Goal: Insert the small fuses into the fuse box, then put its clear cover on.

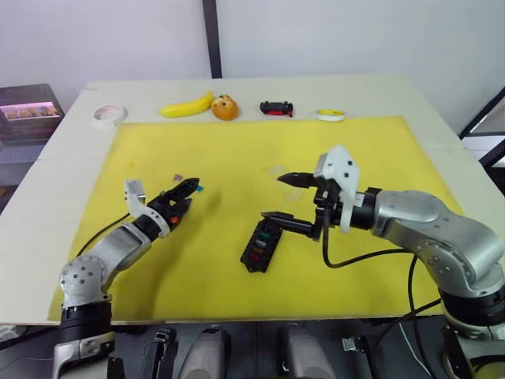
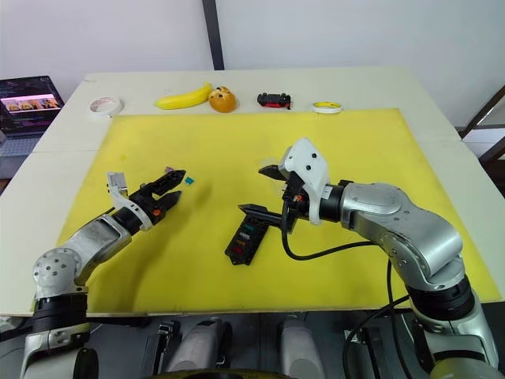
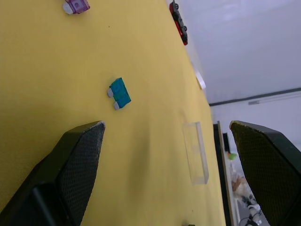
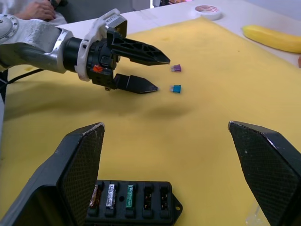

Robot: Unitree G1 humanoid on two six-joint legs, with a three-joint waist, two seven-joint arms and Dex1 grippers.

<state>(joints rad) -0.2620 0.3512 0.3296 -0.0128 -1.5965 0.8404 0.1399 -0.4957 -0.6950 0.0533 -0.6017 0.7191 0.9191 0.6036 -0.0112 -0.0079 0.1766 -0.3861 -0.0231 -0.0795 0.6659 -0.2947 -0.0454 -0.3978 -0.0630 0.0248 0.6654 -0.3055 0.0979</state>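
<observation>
The job looks roughly half done. The fuse box (image 4: 133,203), a black block lying on the yellow mat (image 1: 237,150) a little toward six o'clock from the mat's middle, already carries some fuses: the right wrist view shows a brown, a grey and a green one seated in the near row, with two slots beside them seemingly empty. The far row cannot be made out.

Two small fuses lie loose at about half past ten from the box: a teal fuse (image 3: 119,93) and, just beyond it toward ten o'clock, a purple fuse (image 3: 76,5). Each is a tiny translucent square with pale metal legs at one edge.

The left gripper (image 1: 183,197) hovers just short of the teal fuse, fingers spread and empty. The right gripper (image 1: 290,200) hangs over the box's twelve-o'clock end, fingers also spread wide, holding nothing.

The clear cover (image 3: 196,152), a thin, nearly colourless rectangle, rests flat on the mat toward twelve o'clock of the box, not yet fitted. Judging from this, the loose fuses and the cover are what remain
</observation>
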